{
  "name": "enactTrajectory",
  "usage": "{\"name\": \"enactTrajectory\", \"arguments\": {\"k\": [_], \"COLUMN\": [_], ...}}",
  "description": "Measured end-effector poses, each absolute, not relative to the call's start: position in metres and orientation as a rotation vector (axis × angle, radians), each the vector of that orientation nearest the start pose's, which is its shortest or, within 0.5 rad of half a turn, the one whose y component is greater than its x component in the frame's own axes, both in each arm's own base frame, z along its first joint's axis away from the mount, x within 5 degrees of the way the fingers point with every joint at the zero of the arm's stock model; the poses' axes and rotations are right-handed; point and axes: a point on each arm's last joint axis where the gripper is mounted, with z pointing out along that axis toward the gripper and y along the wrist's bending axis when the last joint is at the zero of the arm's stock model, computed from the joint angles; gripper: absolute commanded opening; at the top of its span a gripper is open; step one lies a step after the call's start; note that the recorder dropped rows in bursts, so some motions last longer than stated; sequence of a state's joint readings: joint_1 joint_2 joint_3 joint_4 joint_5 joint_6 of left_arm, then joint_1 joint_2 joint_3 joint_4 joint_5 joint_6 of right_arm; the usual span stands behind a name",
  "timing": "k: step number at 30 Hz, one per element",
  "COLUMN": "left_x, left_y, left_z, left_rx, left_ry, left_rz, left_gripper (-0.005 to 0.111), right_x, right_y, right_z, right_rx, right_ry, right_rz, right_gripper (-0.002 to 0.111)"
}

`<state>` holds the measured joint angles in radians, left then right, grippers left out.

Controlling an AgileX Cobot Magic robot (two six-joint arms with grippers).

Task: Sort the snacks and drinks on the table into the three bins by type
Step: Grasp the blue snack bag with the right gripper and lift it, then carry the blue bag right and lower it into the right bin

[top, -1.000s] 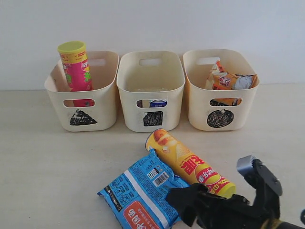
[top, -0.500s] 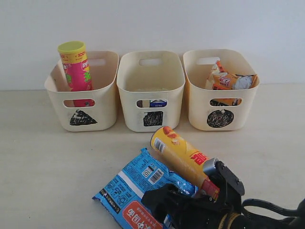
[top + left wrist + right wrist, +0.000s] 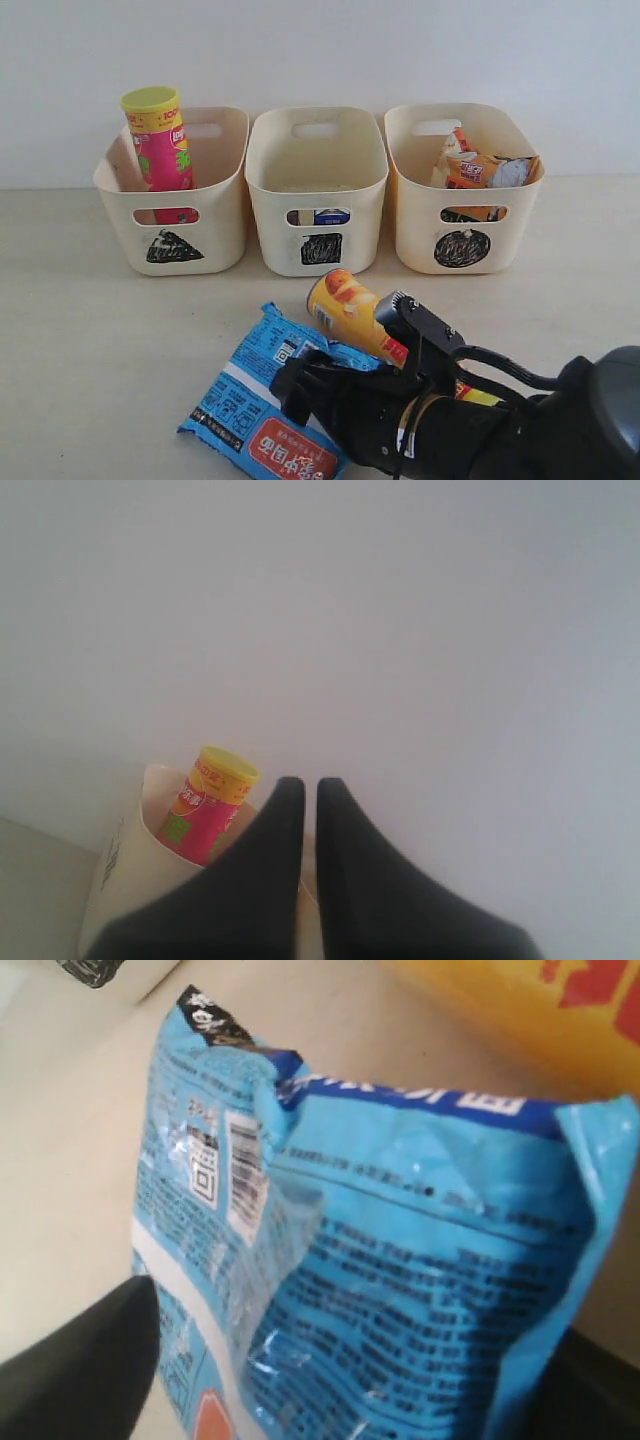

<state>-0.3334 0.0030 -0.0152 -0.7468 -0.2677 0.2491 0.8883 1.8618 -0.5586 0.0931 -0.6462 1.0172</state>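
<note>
Bag (image 3: 250,392) blue, crinkly, glossy film; chip tube (image 3: 346,306) cylindrical; bins (image 3: 275,240) rounded plastic.

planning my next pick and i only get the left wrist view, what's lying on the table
observer: a blue crinkly bag and a yellow-red chip tube lie side by side on the pale beige table.
operator: is anything reaching for them
observer: yes, the right gripper is open, with a finger on either side of the blue bag.
operator: anything else sorted already
observer: an orange-black-white bag sits in the cream plastic tub marked with a black circle.
</note>
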Motion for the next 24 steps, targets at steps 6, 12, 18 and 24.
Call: {"name": "enactTrajectory", "arguments": {"k": [6, 12, 18, 24], "left_x": [0.053, 0.053, 0.053, 0.053], "left_y": [-0.001, -0.001, -0.001, -0.001], "left_z": [0.235, 0.235, 0.235, 0.235], "left_rx": [-0.252, -0.252, -0.251, -0.251], "left_ry": [1.275, 1.275, 1.276, 1.276], "left_rz": [-0.583, -0.583, -0.584, -0.584], "left_gripper": [0.004, 0.004, 0.004, 0.004], "right_x": [0.199, 0.2, 0.196, 0.188], "right_y": [0.23, 0.231, 0.234, 0.228], "right_z": [0.1, 0.101, 0.136, 0.182], "right_rx": [0.255, 0.193, -0.018, -0.116], "right_ry": [2.361, 2.353, 2.257, 2.15], "right_rz": [0.979, 0.967, 1.032, 1.065], "right_gripper": [0.0, 0.0, 0.0, 0.0]}}
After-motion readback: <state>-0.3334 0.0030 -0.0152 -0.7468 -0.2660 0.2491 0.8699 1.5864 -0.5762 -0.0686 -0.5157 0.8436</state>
